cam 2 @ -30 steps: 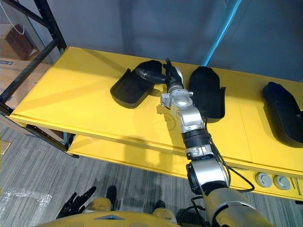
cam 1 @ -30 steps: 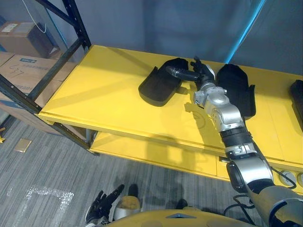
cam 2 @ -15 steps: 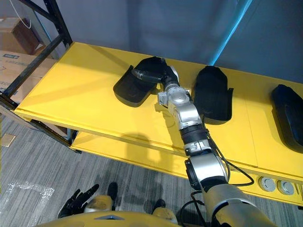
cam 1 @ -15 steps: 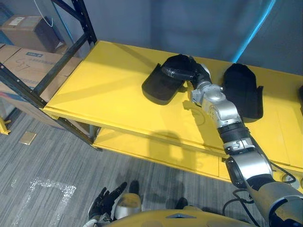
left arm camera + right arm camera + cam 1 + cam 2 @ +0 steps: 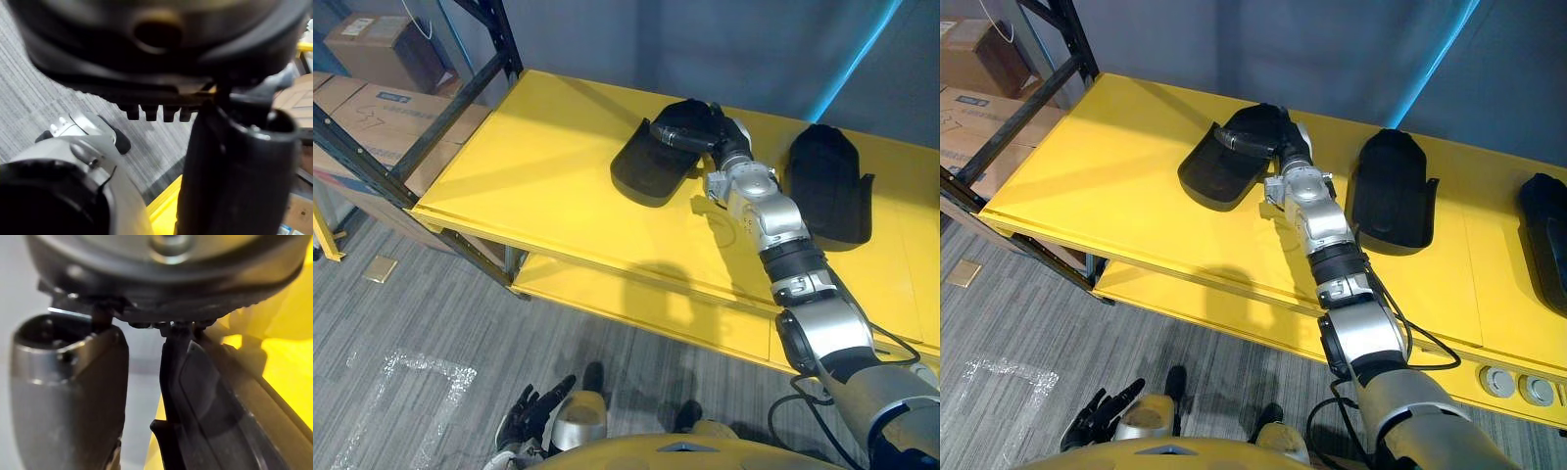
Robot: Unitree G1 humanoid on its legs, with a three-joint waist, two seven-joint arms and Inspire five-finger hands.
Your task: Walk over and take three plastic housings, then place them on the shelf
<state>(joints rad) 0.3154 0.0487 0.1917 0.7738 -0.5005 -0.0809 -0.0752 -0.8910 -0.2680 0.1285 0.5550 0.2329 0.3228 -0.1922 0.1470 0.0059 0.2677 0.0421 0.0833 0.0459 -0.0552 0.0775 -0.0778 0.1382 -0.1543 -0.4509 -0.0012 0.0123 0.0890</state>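
Three black plastic housings lie on the yellow shelf (image 5: 548, 186): a left housing (image 5: 644, 174), a middle housing (image 5: 827, 186) and a third housing (image 5: 1547, 230) at the right edge. My right hand (image 5: 724, 135) is at the far end of the left housing, fingers spread open at its rim and thumb laid across its top. In the right wrist view the housing's edge (image 5: 205, 396) sits between the thumb (image 5: 68, 396) and the fingers. My left hand (image 5: 533, 416) hangs low over the floor with relaxed fingers, holding nothing.
A black rack frame (image 5: 431, 127) stands at the shelf's left end, with cardboard boxes (image 5: 372, 98) behind it. A lower yellow level (image 5: 636, 304) runs under the shelf's front edge. Two round sockets (image 5: 1503, 382) sit at its right. Grey carpet lies below.
The right hand's fingers are still spread open at the left housing's far end. The camera has shifted; the other housings have not moved.
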